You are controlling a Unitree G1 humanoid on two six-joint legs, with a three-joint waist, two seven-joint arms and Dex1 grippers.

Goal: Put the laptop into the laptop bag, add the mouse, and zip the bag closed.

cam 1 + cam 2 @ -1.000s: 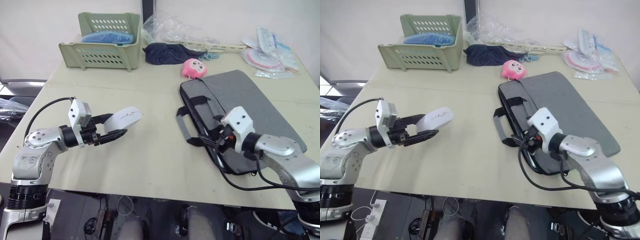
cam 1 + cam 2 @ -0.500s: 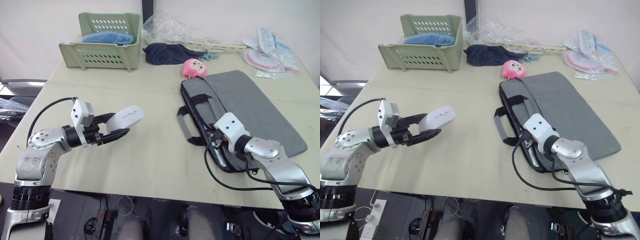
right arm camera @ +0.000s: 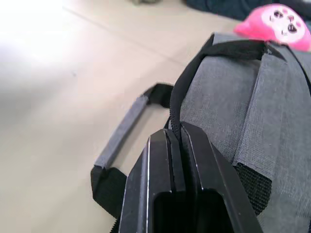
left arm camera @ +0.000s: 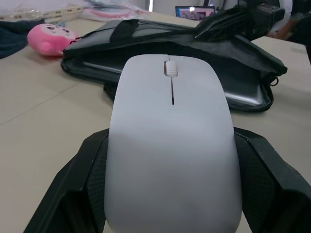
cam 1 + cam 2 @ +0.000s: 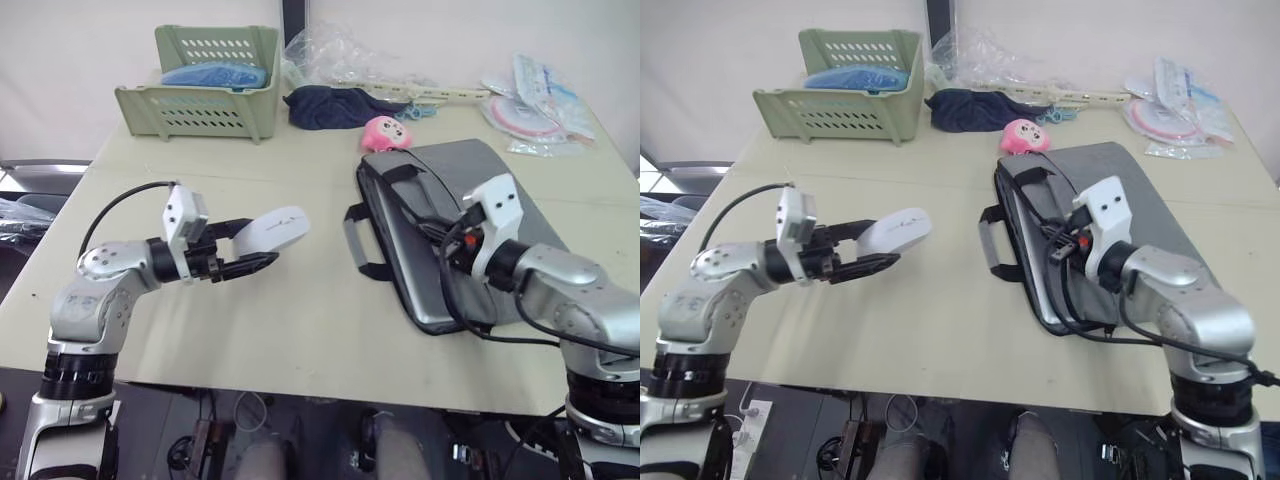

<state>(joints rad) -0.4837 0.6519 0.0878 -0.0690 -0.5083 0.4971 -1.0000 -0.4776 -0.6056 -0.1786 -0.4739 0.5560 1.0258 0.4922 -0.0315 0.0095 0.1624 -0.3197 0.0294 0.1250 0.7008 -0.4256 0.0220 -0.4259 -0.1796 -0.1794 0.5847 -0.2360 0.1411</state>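
A: Where's the mouse [image 5: 272, 228] rn?

B: In the left claw [image 5: 258, 243], pinched between the two black fingers [image 4: 80, 194], held above the counter [image 5: 300, 330], not touching it. White, flat, smooth, small scroll wheel on top. Long axis runs along the fingers, nose pointing out toward the bag.

A: And the laptop bag [image 5: 470, 235]?

B: Grey fabric w/ black trim, lying flat on the counter's right half, long axis going from near edge up toward the pink plush toy [image 5: 388, 132]. Mouth faces the left arm, so the mouse has a straight run across bare counter to it. Gap between them is still wide, well apart.

A: Laptop [image 4: 165, 80] in?

B: Looks so. Silver edge shows inside the open mouth in the left wrist view (only a strip of it, the rest is under the flap).

A: Right claw [image 3: 175, 145]?

B: Pressed together on the bag's black zip edge, lifting the top flap so the mouth gapes. One handle [image 5: 358, 240] lies loose on the counter, on the side toward the mouse.

A: So which arm does the next bit?

B: Left, I'd judge. It has the mouse and faces the opening; right one's busy holding the flap. What matters: slot is low and long, so the mouse prob needs to go in flat, nose first, above the laptop edge. Zip not yet done.
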